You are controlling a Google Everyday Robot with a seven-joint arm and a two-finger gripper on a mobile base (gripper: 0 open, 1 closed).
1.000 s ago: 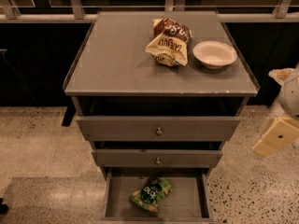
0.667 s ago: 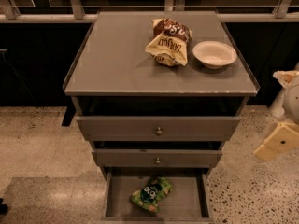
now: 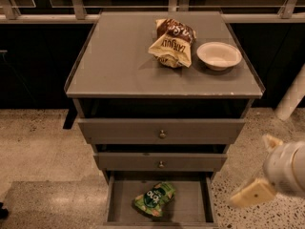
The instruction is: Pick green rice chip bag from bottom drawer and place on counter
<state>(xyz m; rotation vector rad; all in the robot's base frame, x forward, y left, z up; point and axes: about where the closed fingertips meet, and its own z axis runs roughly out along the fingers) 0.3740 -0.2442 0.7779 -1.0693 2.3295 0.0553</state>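
The green rice chip bag (image 3: 154, 199) lies on the floor of the open bottom drawer (image 3: 190, 205), left of its middle. The counter (image 3: 119, 61) is the grey top of the cabinet above it. My gripper (image 3: 249, 171) hangs at the right, outside the cabinet, level with the middle drawer and above and to the right of the bag. Its cream fingers (image 3: 252, 194) stand apart, open and empty.
A brown-and-cream chip bag (image 3: 172, 42) and a white bowl (image 3: 218, 55) sit on the counter's back right. The two upper drawers (image 3: 162, 130) with small knobs stand slightly out. A white post (image 3: 291, 99) stands at the right on the speckled floor.
My gripper has moved down and a little left, from level with the top drawer to level with the middle drawer. The bag and the drawers have not moved.
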